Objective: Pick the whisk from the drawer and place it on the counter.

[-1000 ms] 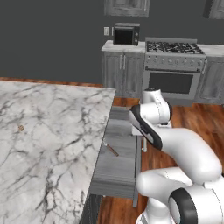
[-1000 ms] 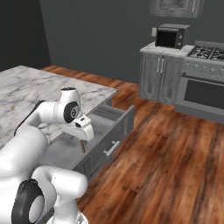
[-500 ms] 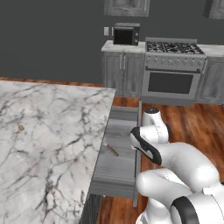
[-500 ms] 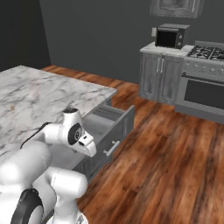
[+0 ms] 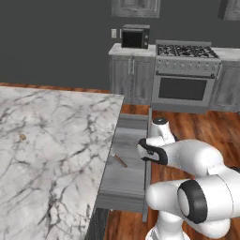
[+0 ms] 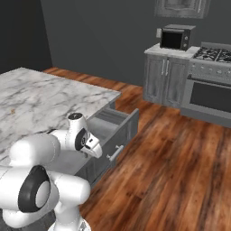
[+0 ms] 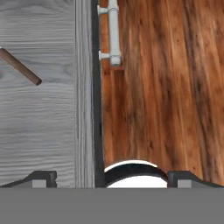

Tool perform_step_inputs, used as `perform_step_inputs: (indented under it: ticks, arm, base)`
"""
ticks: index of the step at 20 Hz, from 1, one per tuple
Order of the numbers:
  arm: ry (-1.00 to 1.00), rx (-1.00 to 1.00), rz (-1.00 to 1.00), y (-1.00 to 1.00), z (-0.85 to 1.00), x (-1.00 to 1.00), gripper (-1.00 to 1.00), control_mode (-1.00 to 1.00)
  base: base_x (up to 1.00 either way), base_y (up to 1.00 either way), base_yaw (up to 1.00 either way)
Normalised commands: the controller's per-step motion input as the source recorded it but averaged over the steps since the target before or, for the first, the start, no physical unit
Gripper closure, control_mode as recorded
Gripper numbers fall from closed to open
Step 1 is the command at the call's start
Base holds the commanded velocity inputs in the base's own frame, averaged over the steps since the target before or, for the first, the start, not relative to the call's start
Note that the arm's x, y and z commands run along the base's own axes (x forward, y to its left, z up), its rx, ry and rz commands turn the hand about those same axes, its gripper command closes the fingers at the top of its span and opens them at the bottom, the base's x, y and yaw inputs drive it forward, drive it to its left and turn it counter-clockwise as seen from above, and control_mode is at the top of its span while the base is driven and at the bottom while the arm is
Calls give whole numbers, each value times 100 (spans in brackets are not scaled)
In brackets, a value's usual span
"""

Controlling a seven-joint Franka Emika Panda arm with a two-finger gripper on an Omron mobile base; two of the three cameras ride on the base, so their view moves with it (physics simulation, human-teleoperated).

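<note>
The drawer stands pulled out from under the counter, showing its flat grey inside. The whisk lies in it near the counter's edge, its reddish-brown handle showing and its wire head mostly tucked under the slab. In the hand view the handle end lies at the upper left on the drawer floor. My gripper hangs low over the drawer's front panel, right of the whisk. It is open, with its fingertips wide apart and nothing between them. The counter and the drawer also show from the right.
The drawer's silver bar handle sits on the outside of the front panel, over the wooden floor. At the back stand grey cabinets, a microwave and a stove. A small brown speck lies on the counter.
The arm has folded down and the hand has dropped from above the drawer to just over its front panel. The whisk and the drawer have not moved.
</note>
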Motion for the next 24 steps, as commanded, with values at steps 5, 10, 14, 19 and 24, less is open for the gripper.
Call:
perform_step_inputs:
  ticks: [5, 10, 14, 19, 24]
  arm:
    - [-6, 0, 0, 5, -44, 35, -100, -100]
    - [0, -1, 0, -18, -82, 2, -100, -100]
    - [0, 0, 0, -71, -78, -29, -100, -100]
    - [0, 0, -2, -97, -57, -60, -100, -100]
    - [-1, 0, -8, -100, -18, -77, -100, -100]
  base:
    - [0, 0, 0]
    - [0, 0, 0]
    - [0, 0, 0]
    - [0, 0, 0]
    - [0, 0, 0]
